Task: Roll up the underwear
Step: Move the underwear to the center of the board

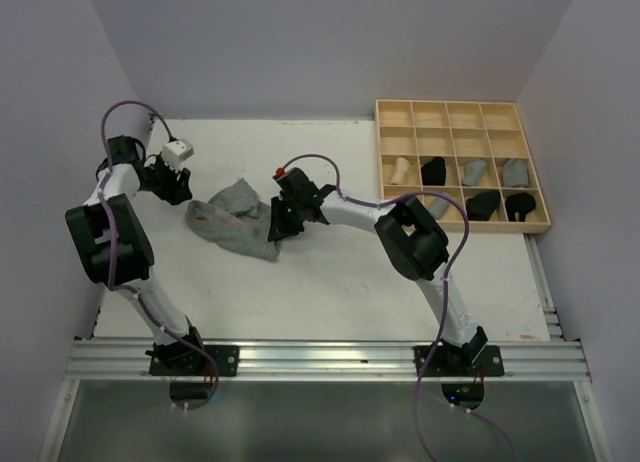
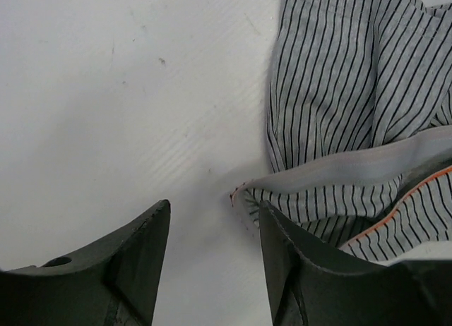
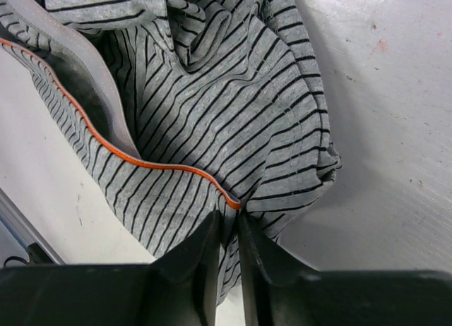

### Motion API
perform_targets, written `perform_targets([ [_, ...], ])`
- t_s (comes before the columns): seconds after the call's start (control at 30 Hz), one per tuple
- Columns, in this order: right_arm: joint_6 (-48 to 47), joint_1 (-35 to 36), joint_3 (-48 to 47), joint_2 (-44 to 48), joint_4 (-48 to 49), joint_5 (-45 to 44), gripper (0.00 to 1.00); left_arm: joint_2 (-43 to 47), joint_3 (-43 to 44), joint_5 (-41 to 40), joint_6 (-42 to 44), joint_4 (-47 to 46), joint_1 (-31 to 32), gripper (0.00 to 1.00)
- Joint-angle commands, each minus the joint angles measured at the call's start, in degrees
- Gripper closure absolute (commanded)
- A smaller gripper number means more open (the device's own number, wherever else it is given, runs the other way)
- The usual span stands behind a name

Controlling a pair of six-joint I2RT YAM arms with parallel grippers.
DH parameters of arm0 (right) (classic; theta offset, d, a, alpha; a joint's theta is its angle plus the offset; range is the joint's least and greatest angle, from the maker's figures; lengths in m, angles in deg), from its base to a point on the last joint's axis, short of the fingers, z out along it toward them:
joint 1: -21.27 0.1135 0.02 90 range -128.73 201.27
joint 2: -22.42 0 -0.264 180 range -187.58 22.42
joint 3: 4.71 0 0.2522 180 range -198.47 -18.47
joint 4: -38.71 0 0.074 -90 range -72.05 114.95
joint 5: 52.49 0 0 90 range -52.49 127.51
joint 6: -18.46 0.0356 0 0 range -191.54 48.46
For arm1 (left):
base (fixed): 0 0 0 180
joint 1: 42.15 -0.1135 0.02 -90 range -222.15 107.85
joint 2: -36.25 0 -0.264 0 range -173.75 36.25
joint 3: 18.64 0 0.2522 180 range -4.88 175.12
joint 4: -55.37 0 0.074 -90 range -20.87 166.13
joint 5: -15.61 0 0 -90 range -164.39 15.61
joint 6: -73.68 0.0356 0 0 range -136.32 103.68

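Spreading stage before rolling: the striped grey underwear (image 1: 233,222) lies crumpled left of centre on the table (image 1: 330,282), its right edge pinched by the closed right gripper (image 3: 227,224), while the left gripper (image 2: 213,220), open and empty beside its left edge, probably must grasp there next.

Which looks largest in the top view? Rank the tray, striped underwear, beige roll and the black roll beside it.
Largest to smallest:
1. tray
2. striped underwear
3. black roll
4. beige roll, only narrowly smaller than the black roll
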Motion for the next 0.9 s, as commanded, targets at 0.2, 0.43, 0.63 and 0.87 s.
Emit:
perform_targets([
  [0.2,-2.8,0.3,1.9,3.6,0.7,1.0,1.0,-10.7,12.0,-6.8,6.0,5.9,4.0,0.47],
  [0.43,-3.4,0.3,2.9,5.9,1.9,1.7,1.0,-8.8,9.8,-4.7,11.9,9.3,4.0,0.48],
  [0.63,-5.0,0.3,4.0,9.4,1.6,-0.3,1.0,-4.9,7.7,-0.6,10.2,7.7,3.3,0.47],
  [0.87,-7.2,0.3,3.8,10.7,-0.4,-0.3,1.0,-3.2,9.1,3.6,14.9,13.4,3.2,0.47],
])
